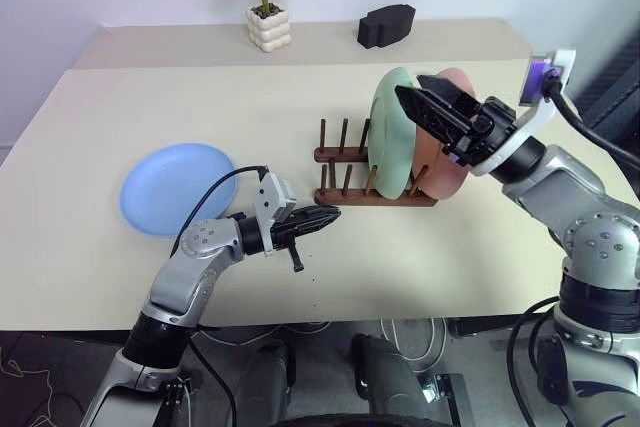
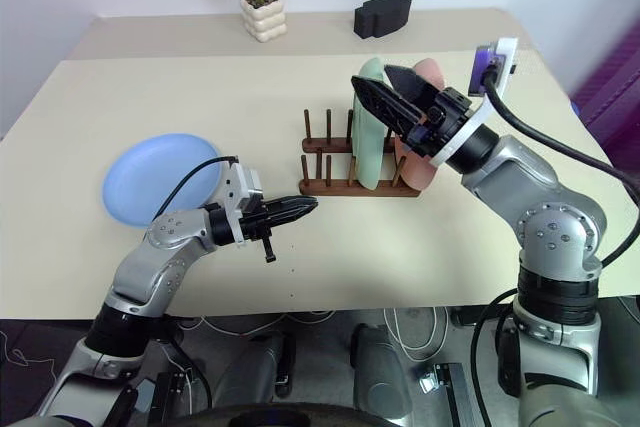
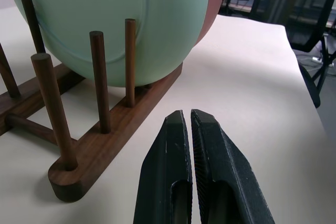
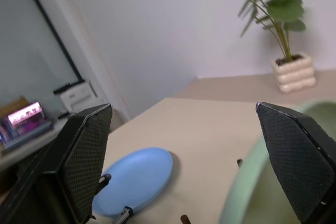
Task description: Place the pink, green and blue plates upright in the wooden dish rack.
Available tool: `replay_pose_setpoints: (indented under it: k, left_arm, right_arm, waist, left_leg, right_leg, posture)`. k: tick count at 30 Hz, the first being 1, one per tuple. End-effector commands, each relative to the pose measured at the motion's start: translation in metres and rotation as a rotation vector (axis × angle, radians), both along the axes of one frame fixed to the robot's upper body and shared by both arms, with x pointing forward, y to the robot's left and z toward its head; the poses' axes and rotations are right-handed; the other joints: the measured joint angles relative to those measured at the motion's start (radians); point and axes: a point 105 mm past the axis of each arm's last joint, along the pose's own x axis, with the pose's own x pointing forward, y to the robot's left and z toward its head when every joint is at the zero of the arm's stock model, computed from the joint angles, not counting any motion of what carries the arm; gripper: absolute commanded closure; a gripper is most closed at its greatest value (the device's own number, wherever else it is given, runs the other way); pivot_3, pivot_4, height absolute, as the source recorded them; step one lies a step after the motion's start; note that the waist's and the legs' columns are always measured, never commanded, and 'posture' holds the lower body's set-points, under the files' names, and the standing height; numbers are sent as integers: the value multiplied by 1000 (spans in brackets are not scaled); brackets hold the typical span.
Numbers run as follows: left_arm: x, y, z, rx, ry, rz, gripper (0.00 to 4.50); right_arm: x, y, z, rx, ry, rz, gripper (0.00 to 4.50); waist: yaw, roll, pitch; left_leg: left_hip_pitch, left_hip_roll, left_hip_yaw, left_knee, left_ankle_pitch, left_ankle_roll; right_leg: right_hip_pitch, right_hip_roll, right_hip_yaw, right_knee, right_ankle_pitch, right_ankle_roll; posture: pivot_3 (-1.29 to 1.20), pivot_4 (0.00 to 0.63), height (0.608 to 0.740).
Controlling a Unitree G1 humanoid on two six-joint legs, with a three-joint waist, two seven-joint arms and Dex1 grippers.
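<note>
Nearest, the left gripper (image 1: 325,215) is held shut and empty just before the wooden dish rack (image 1: 375,194). In the rack, the green plate (image 1: 393,132) and pink plate (image 1: 452,137) are seen upright. The right gripper (image 1: 425,97) is spread wide above them, holding nothing. The blue plate (image 1: 177,188) lies flat on the table (image 1: 150,107), well apart. Fetching it is judged next.

blue plate (image 1: 177,201), green plate (image 1: 393,132), pink plate (image 1: 452,147)

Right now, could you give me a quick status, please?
Left gripper shut, by rack. Right gripper open above green plate. Green, pink plate racked; blue plate flat on table. Nothing blocking.
</note>
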Motion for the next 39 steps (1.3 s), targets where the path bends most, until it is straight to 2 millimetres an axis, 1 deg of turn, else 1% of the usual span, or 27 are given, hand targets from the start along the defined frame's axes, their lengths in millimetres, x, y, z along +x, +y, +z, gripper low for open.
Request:
replay_pose_setpoints:
  k: [1, 3, 6, 7, 8, 9, 10, 13, 15, 16, 17, 20, 22, 26, 28, 31, 33, 34, 35, 37, 39]
  left_arm:
    - [1, 2, 13, -13, -67, 13, 4338]
    - [6, 9, 20, -40, -65, 54, 4338]
    - [27, 36, 36, -92, -73, 227, 3553]
    - [34, 48, 42, -102, -88, 298, 3096]
    - [44, 65, 48, -110, -96, 398, 2591]
    - [52, 80, 54, -115, -100, 480, 2181]
    - [58, 96, 58, -100, -119, 564, 1554]
    - [74, 150, 68, -32, -146, 854, 38]
    - [80, 188, 69, 0, -110, 1041, 38]
    - [80, 209, 70, -8, -67, 1149, 38]
    - [78, 226, 71, -14, -32, 1230, 38]
    - [67, 260, 65, 13, 55, 1366, 38]
    - [61, 271, 59, 29, 112, 1401, 38]
    - [47, 285, 35, 104, 254, 1456, 38]
    - [42, 286, 25, 123, 320, 1464, 38]
    - [37, 277, 6, 151, 424, 1423, 38]
    - [35, 280, -3, 128, 456, 1445, 38]
    - [34, 281, -5, 116, 464, 1455, 567]
    - [34, 281, -7, 107, 464, 1457, 886]
    - [36, 275, -5, 93, 443, 1438, 1832]
    - [39, 271, -1, 80, 424, 1424, 2926]
  right_arm:
    - [-8, 2, 26, -136, -196, -27, 47]
    - [-7, 5, 31, -219, -264, -32, 47]
    - [-10, 21, 31, -344, -351, 21, 0]
    - [-11, 28, 29, -387, -378, 42, 0]
    - [-12, 36, 25, -431, -406, 67, 0]
    - [-13, 42, 22, -463, -429, 89, 0]
    - [-12, 48, 19, -482, -444, 105, 0]
    - [-5, 61, 13, -517, -470, 110, 0]
    - [1, 69, 4, -572, -496, 107, 0]
    - [3, 74, -2, -599, -511, 112, 0]
    - [4, 78, -7, -621, -526, 118, 0]
    - [4, 88, -16, -667, -573, 131, 0]
    - [3, 93, -20, -696, -608, 138, 0]
    - [-6, 107, -29, -708, -647, 190, 0]
    - [-9, 112, -32, -703, -651, 210, 0]
    - [-11, 115, -35, -701, -653, 217, 0]
    - [-10, 115, -35, -701, -650, 214, 0]
    - [-10, 115, -36, -702, -649, 213, 0]
    - [-9, 115, -37, -708, -648, 209, 0]
    - [-8, 114, -39, -716, -643, 204, 0]
    - [-8, 114, -40, -717, -640, 201, 0]
  waist:
    - [0, 0, 0]
    - [-1, 0, 0]
    - [-4, 0, 0]
    - [-3, 0, 0]
    - [-3, 0, 0]
    - [-3, 0, 0]
    - [-3, 0, 0]
    - [-6, -1, 1]
    - [-4, -1, 1]
    - [-4, -1, 1]
    - [-4, -2, 1]
    - [-4, -3, 1]
    - [-1, -3, 1]
    - [-2, -3, 1]
    - [-2, -3, 1]
    - [-2, -4, 1]
    - [-2, -4, 1]
    - [-2, -4, 0]
    - [-2, -4, 0]
    - [-2, -4, 0]
    - [-2, -4, 0]
  left_leg:
    - [0, 0, 0, 0, 0, 0]
    - [-1, 0, 0, 0, 0, 0]
    - [-1, 0, 0, 0, 0, 0]
    - [-2, 0, 0, 0, 0, 0]
    - [-2, 0, -1, 0, 0, 0]
    - [-2, 0, -1, 0, 0, 0]
    - [-2, 0, -1, 0, 0, 0]
    - [-2, 0, -1, 0, 0, 0]
    - [-3, -1, -1, 0, 0, 0]
    - [-3, -2, -1, 0, 0, 0]
    - [-3, -2, -1, 0, 0, 0]
    - [-4, -2, -1, 0, 0, 0]
    - [-7, -2, -2, 0, 0, 0]
    - [-7, -2, -2, 0, 1, -1]
    - [-7, -2, -2, 0, 1, -1]
    - [-7, -2, -2, 0, 1, -2]
    - [-7, -2, -2, 0, 1, -2]
    - [-7, -2, -2, 0, 1, -2]
    - [-7, -2, -2, 0, 1, -2]
    - [-7, -2, -2, 0, 1, -2]
    - [-7, -2, -2, 0, 1, -3]
  right_leg:
    - [0, 0, 0, 0, 0, 0]
    - [-1, 0, 0, -1, 0, 0]
    - [-2, 1, -1, -1, 0, 0]
    - [-2, 1, -1, -1, 0, 0]
    - [-2, 1, -2, -1, 0, 0]
    - [-2, 2, -2, -1, 0, 0]
    - [-2, 2, -2, -1, 0, 1]
    - [-2, 1, -2, -1, 0, 1]
    - [-2, 1, -2, 0, 2, 3]
    - [-3, 1, -2, 0, 2, 4]
    - [-3, 1, -2, 0, 2, 4]
    - [-4, 1, -2, 0, 3, 4]
    - [-7, 0, -2, 1, 3, 5]
    - [-8, 0, -3, 2, 3, 4]
    - [-8, 0, -3, 3, 3, 4]
    - [-8, 0, -3, 3, 3, 4]
    - [-8, 0, -3, 3, 3, 4]
    - [-9, 0, -3, 3, 3, 4]
    - [-9, 0, -3, 3, 3, 4]
    - [-9, 0, -3, 3, 3, 4]
    - [-9, 0, -3, 3, 3, 4]
  posture:
    - [0, 150, 736]
    - [0, 150, 736]
    - [0, 150, 736]
    - [0, 150, 736]
    - [0, 150, 736]
    - [0, 150, 736]
    - [0, 150, 736]
    - [0, 150, 736]
    - [0, 150, 736]
    - [0, 150, 736]
    - [0, 150, 736]
    - [0, 150, 736]
    - [0, 150, 736]
    - [0, 150, 736]
    - [0, 150, 736]
    - [0, 150, 736]
    - [0, 150, 736]
    - [0, 150, 736]
    - [0, 150, 736]
    - [0, 150, 736]
    - [0, 150, 736]
